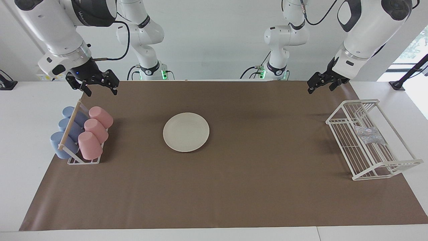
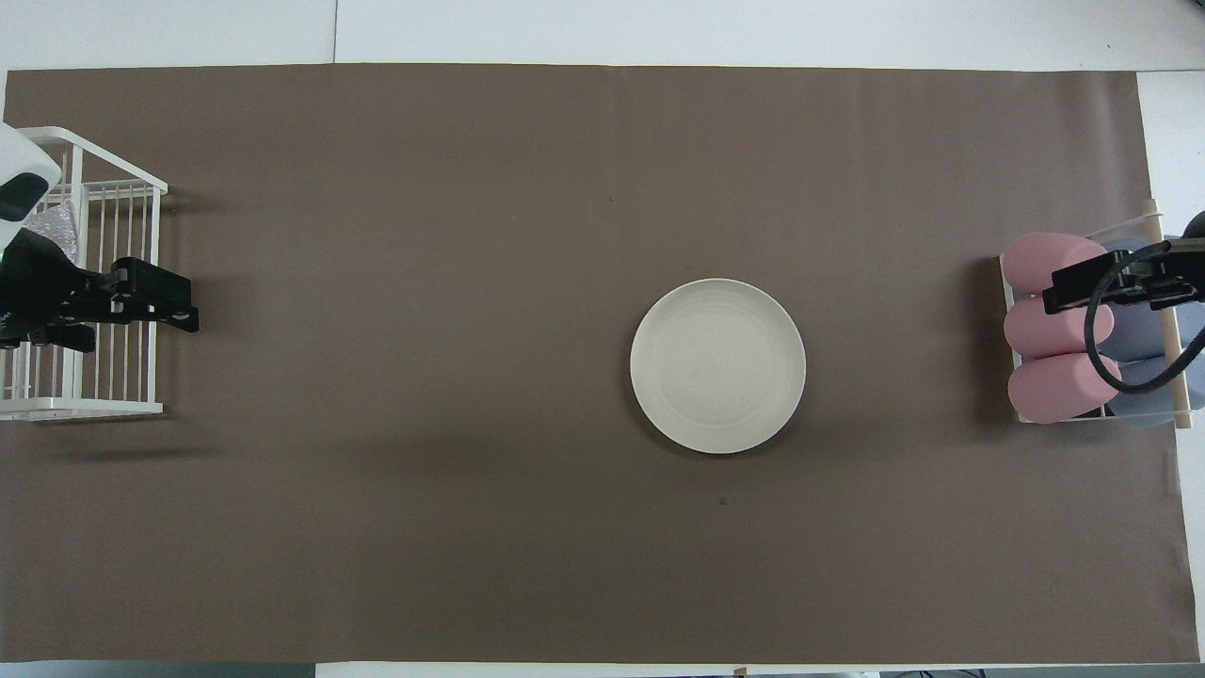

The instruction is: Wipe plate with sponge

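Observation:
The cream-white plate (image 1: 186,132) lies flat on the brown mat near the table's middle, with nothing on it; it also shows in the overhead view (image 2: 717,365). The silvery-grey sponge (image 1: 367,135) lies in the white wire rack (image 1: 391,169) at the left arm's end of the table. In the overhead view the sponge (image 2: 49,226) is partly hidden by the left arm. My left gripper (image 1: 321,87) hangs open and empty in the air over the mat by the rack's robot-side end. My right gripper (image 1: 101,89) hangs open and empty by the middle of the cup holder.
A holder (image 1: 83,161) with three pink cups (image 1: 95,130) and three blue cups (image 1: 68,132) lying on their sides stands at the right arm's end of the table. The brown mat (image 1: 234,187) covers most of the white table.

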Motion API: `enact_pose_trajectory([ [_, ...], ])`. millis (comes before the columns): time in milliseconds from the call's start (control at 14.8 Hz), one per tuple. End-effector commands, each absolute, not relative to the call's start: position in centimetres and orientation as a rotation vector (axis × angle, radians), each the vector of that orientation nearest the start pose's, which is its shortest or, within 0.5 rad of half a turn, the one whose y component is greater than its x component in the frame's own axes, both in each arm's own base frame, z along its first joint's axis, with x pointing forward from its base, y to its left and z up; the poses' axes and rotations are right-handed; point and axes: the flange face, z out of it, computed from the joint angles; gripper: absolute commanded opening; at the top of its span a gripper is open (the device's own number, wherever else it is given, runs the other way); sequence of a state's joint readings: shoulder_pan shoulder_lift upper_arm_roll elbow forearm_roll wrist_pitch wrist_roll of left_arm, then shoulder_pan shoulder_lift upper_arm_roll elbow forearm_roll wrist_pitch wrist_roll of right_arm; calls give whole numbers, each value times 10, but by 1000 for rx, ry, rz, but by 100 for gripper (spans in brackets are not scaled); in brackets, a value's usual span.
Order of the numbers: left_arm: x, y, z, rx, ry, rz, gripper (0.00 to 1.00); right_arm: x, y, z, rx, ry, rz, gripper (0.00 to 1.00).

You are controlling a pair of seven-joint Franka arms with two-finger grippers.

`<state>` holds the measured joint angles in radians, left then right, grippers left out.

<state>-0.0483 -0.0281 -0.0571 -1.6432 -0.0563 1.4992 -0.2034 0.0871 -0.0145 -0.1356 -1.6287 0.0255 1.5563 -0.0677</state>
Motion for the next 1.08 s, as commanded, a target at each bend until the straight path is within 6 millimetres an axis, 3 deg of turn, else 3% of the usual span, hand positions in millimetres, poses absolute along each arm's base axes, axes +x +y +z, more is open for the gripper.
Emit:
enact_pose_trajectory([
  [0,527,-62,603,-3185,-153,178,100,548,-24,615,-3144,-29,35,100],
  [541,532,-64,605,-3182,-170,109,100,547,-19,611,-3140,-39,56,100],
  [676,535,-62,604,-3116,-210,68,100,546,-19,610,-3139,-46,63,100],
  [946,557,-60,571,-2888,-141,8,100,545,-20,609,-3139,-36,70,100],
  [1014,566,-56,551,-2812,-113,11,100,545,-20,608,-3139,-36,72,100],
])
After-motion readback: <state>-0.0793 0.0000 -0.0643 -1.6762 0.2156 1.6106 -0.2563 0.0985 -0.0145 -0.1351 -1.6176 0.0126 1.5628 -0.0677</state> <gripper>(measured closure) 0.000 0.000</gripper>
